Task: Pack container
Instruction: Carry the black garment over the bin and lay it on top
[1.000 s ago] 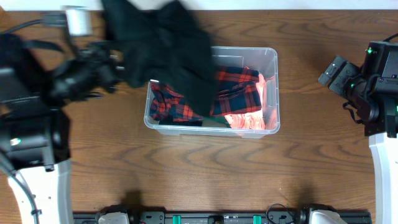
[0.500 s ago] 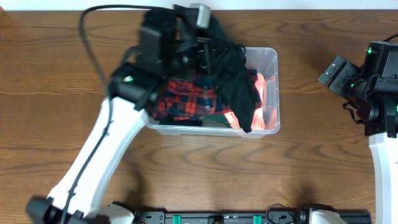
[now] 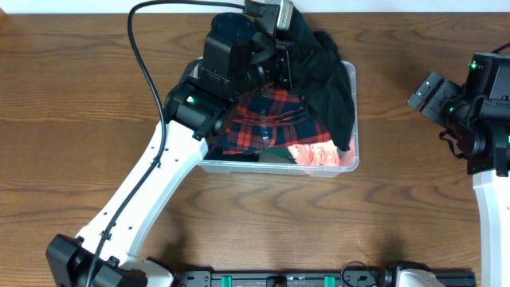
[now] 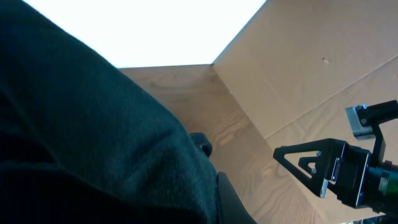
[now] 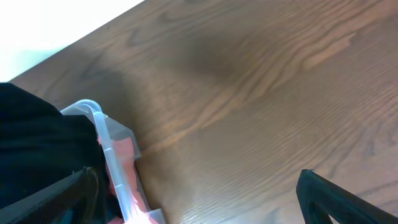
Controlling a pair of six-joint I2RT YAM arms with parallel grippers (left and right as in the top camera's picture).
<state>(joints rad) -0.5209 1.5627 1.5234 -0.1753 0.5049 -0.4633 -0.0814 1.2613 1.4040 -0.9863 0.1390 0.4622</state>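
One black garment (image 3: 333, 92) over the container (image 3: 271, 169).

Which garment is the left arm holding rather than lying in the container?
The black garment, hanging from the left gripper over the container's far right corner; the red plaid cloth and pink cloth lie inside.

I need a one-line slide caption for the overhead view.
Left arm holds a black garment over the clear container of plaid cloth and pink cloth; right arm idle aside.
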